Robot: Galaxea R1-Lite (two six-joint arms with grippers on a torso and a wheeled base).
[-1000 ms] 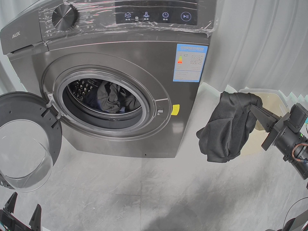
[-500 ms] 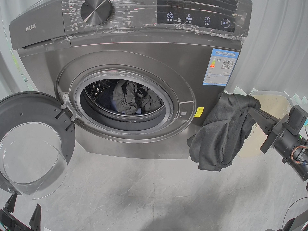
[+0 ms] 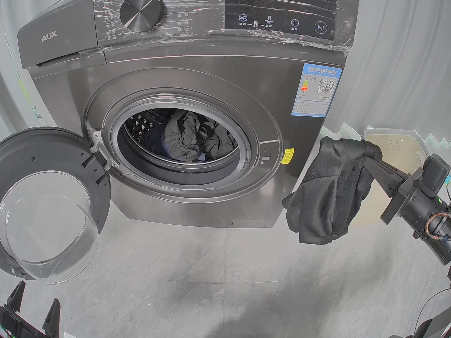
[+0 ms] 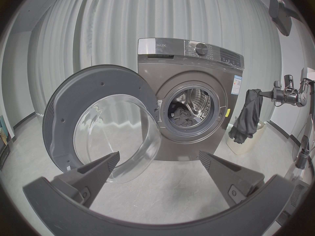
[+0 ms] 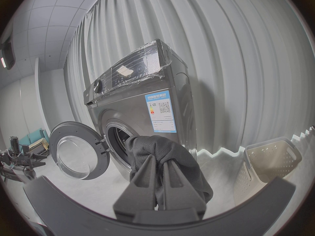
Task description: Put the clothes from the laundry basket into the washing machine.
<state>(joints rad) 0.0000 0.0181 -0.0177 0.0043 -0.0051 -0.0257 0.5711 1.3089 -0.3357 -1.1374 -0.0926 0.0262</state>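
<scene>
Pinching dark garment tight in right gripper, hanging it between laundry basket and washing machine, well short of the drum. Holding left gripper spread wide, low by the open door. Probably risking the long loose hem catching the drum's rim and slumping back out.

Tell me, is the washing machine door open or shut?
Open. The door is swung out on the left, and dark clothes show inside the uncovered drum.
</scene>
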